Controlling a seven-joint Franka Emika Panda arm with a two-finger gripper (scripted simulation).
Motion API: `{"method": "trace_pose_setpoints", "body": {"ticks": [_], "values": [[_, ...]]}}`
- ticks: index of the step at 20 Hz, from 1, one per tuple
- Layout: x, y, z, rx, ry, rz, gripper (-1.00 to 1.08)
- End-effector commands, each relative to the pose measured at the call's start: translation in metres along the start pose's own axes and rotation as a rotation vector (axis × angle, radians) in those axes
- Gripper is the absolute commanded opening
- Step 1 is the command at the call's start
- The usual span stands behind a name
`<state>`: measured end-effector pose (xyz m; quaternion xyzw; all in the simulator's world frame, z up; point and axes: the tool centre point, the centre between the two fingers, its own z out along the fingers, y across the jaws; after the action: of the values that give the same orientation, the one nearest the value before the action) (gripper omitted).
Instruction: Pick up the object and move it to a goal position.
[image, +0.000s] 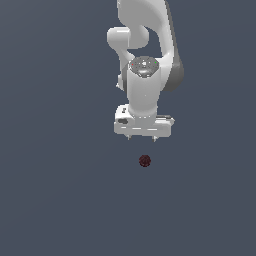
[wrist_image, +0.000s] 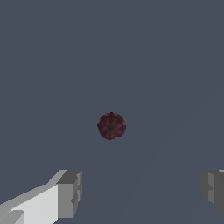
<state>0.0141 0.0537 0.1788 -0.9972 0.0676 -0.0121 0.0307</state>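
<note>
the white end effector (image: 142, 138) hangs with its fingers (wrist_image: 70, 192) spread wide apart, gripping nothing and touching nothing. the ball (image: 145, 161), dark red and speckled, lies on the plain grey bench (image: 55, 190) just clear of the fingertips in the exterior view; in the wrist view it sits ahead of the gap between the two fingers.

balls: 1 (image: 145, 160) | arms: 1 (image: 145, 75) | pincers: 1 (image: 142, 139)
</note>
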Motion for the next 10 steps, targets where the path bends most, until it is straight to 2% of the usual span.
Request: {"method": "trace_pose_setpoints", "body": {"ticks": [1, 10], "values": [[0.001, -0.001, 0.004, -0.001, -0.002, 0.053, 1.0], [0.006, -0.006, 0.024, -0.007, -0.009, 0.283, 1.0]]}}
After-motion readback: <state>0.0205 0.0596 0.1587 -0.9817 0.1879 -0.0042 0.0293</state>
